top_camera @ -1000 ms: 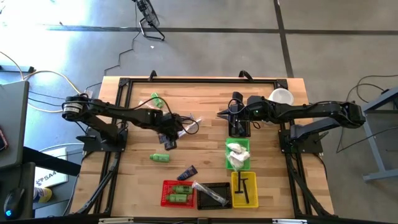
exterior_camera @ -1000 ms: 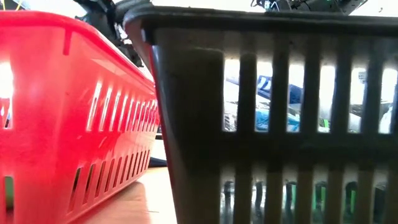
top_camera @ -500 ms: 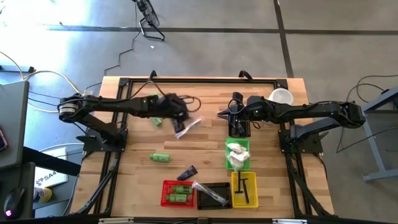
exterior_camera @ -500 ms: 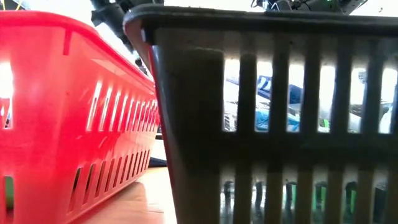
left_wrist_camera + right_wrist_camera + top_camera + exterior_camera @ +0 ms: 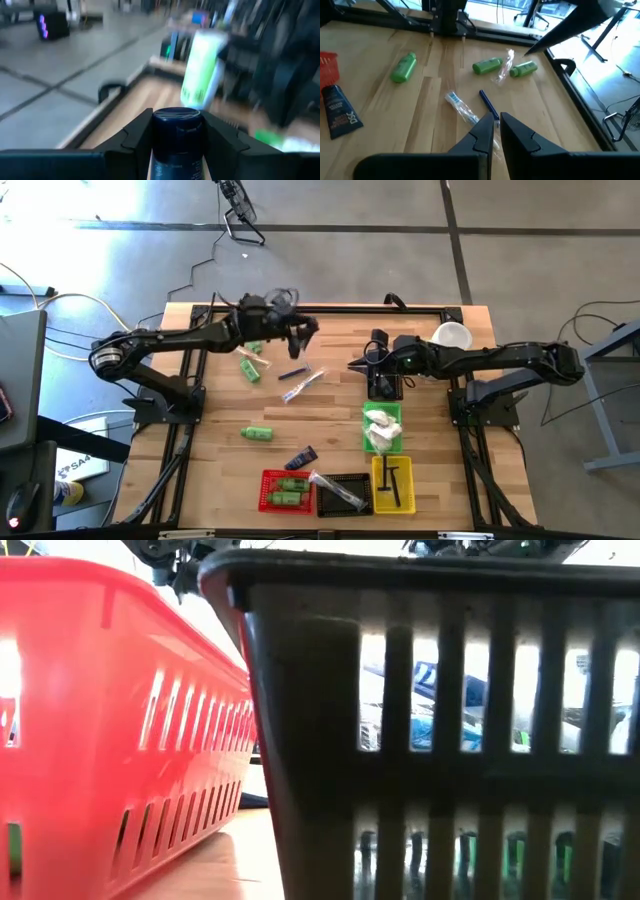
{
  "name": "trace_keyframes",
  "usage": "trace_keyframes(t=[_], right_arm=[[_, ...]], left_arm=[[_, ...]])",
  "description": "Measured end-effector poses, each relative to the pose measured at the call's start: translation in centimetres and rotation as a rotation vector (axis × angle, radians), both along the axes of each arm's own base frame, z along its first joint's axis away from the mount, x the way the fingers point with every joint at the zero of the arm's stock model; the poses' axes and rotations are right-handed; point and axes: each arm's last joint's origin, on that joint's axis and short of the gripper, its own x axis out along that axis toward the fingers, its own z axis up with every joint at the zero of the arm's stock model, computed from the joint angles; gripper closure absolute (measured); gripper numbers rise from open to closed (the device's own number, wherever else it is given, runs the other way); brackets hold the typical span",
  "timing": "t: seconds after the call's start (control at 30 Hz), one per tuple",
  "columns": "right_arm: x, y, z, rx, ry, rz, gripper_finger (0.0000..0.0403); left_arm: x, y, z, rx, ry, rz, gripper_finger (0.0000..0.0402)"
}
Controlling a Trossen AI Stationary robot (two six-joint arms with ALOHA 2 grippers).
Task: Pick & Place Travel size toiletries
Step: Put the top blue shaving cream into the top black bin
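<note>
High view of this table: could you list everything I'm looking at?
green bottles: 3 loose, left half of the table; 2 in the red basket
navy tube: 1 loose, by the red basket
wrapped toothbrush: 1, clear, mid-table
blue stick: 1, beside that toothbrush
red basket: 1, picture's bottom edge
black baskets: 2, one beside red, one under the right claw
yellow basket: 1, holds black razors
green basket: 1, holds white packets
white cup: 1, far right corner
left claw: gripping a second navy tube, raised
right claw: shut, empty
</note>
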Motion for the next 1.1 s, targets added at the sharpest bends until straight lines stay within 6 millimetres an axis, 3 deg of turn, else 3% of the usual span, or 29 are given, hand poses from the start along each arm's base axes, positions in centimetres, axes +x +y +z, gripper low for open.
trace_keyframes(t=[0.17,0.3,0.5,0.7,0.9,1.1], right_arm=[[1.7,-0.9,-0.9,-0.021,-0.064,-0.023,0.0378],[3.4,-1.4,-1.3,-0.029,-0.183,-0.042,0.0383],[5.4,-0.8,-3.2,-0.173,-0.223,-0.155,0.0399],[6.8,0.4,-4.2,-0.26,-0.334,-0.249,0.04],[6.9,1.4,-3.4,-0.293,-0.433,-0.306,0.04],[6.4,0.7,-2.1,-0.291,-0.55,-0.42,0.04]], left_arm=[[-0.2,0.5,1.7,0.018,-0.173,-0.047,0.0265],[0.5,-0.6,2.5,0.07,-0.274,-0.099,0.0265],[1.6,-2.9,2.9,0.171,-0.344,-0.121,0.0265],[1.8,-3.6,3.2,0.193,-0.371,-0.084,0.0265],[1.6,-3.6,3.8,0.211,-0.433,-0.065,0.0265],[1.1,-3.7,5.0,0.289,-0.55,-0.054,0.0265]])
